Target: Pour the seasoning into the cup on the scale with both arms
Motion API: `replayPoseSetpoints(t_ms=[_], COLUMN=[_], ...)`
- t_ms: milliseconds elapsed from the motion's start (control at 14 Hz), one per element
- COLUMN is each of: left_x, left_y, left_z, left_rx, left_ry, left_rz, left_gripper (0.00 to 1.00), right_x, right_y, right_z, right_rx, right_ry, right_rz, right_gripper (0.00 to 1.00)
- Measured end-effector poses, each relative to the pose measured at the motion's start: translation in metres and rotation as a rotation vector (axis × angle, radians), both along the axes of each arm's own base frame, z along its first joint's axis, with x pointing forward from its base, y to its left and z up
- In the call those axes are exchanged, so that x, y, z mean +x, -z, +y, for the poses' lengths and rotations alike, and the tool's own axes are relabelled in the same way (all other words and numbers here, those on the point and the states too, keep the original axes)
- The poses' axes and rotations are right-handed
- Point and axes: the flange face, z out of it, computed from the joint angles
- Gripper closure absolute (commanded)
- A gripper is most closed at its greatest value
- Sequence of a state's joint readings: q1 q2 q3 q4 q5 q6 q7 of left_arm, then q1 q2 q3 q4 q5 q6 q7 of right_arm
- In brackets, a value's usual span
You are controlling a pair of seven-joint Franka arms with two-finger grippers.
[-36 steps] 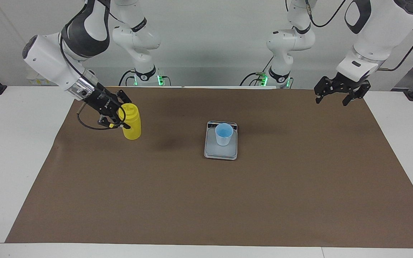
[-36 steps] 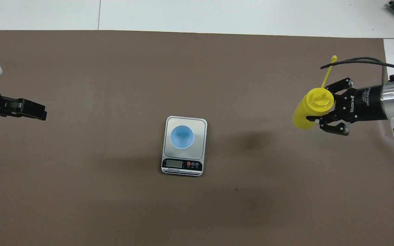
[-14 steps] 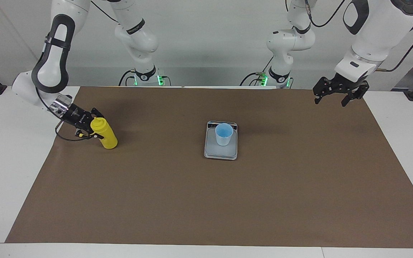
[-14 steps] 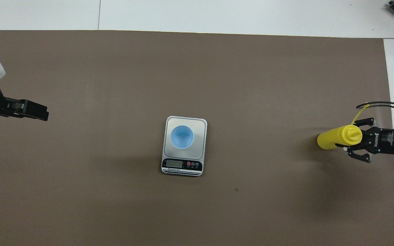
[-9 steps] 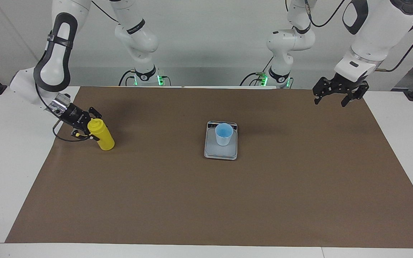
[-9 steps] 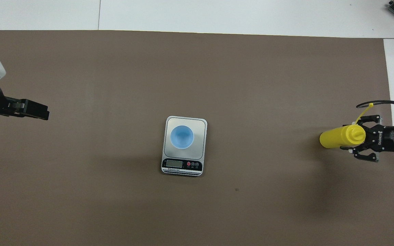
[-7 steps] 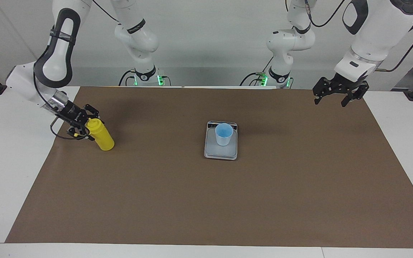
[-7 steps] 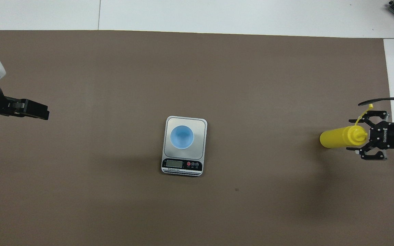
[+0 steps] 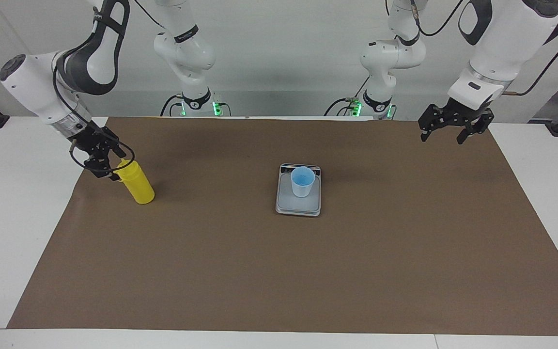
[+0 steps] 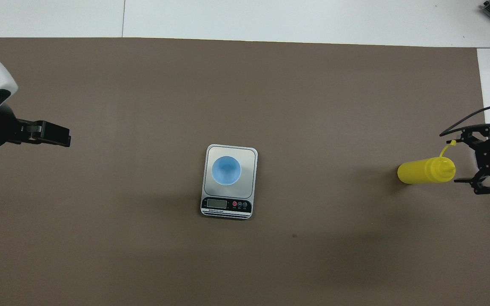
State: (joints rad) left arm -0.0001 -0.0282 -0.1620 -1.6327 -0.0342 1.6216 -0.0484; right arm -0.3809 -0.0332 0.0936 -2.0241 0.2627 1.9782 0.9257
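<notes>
Cup (image 9: 302,180) on scale (image 9: 298,202); bottle (image 9: 136,182) toward right arm's end.

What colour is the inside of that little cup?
Brighter blue inside the small light blue plastic cup; overhead view.

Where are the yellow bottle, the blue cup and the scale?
yellow bottle (image 9: 137,186), facing view, middle of its side
blue cup (image 10: 226,170), overhead view, its inside
scale (image 10: 227,204), overhead view, its display strip

We are holding our right pincer (image 9: 109,165) raised at our right arm's end of the table, its fingers spread wide and gripping nothing. We are keeping our left pincer (image 9: 441,134) raised and waiting at our left arm's end, fingers parted.
</notes>
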Motion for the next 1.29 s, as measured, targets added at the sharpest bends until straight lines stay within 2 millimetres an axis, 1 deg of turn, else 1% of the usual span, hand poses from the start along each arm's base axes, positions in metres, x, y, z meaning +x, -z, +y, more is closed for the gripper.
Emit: replayPoseSetpoints(t_ms=[143,214,286,357,500,643,786,929,1071,1286], left_x=[-0.004,-0.006,-0.007,-0.007,-0.006,-0.004,-0.001,0.002,0.004,0.004], left_y=[-0.001,-0.001,-0.001,-0.001,-0.001,-0.001,-0.001,-0.002,-0.002,-0.002], left_z=[-0.027,-0.035,-0.04,-0.041,-0.035,-0.026,-0.013,0.004,0.016,0.018], left_rx=[-0.002,-0.003,-0.003,-0.003,0.001,0.017,0.031,0.034,0.034,0.034], left_ry=[-0.012,-0.014,-0.013,-0.013,-0.016,0.02,0.06,0.08,0.079,0.077], left_rz=[-0.006,-0.007,-0.008,-0.008,-0.009,-0.014,-0.018,-0.021,-0.022,-0.022], left_gripper=[0.0,0.0,0.0,0.0,0.0,0.0,0.0,0.0,0.0,0.0], right_x=[0.003,0.004,0.005,0.005,0.007,0.01,0.013,0.015,0.019,0.026], right_y=[-0.012,-0.016,-0.018,-0.019,-0.019,-0.021,-0.023,-0.027,-0.04,-0.07], right_z=[0.012,0.018,0.024,0.029,0.039,0.056,0.08,0.108,0.134,0.164], right_rx=[-0.056,-0.068,-0.074,-0.078,-0.085,-0.114,-0.18,-0.24,-0.279,-0.308], right_ry=[-0.129,-0.194,-0.25,-0.301,-0.422,-0.562,-0.745,-0.892,-0.971,-1.042], right_rz=[-0.028,-0.044,-0.057,-0.067,-0.089,-0.102,-0.099,-0.095,-0.113,-0.172], right_gripper=[0.0,0.0,0.0,0.0,0.0,0.0,0.0,0.0,0.0,0.0])
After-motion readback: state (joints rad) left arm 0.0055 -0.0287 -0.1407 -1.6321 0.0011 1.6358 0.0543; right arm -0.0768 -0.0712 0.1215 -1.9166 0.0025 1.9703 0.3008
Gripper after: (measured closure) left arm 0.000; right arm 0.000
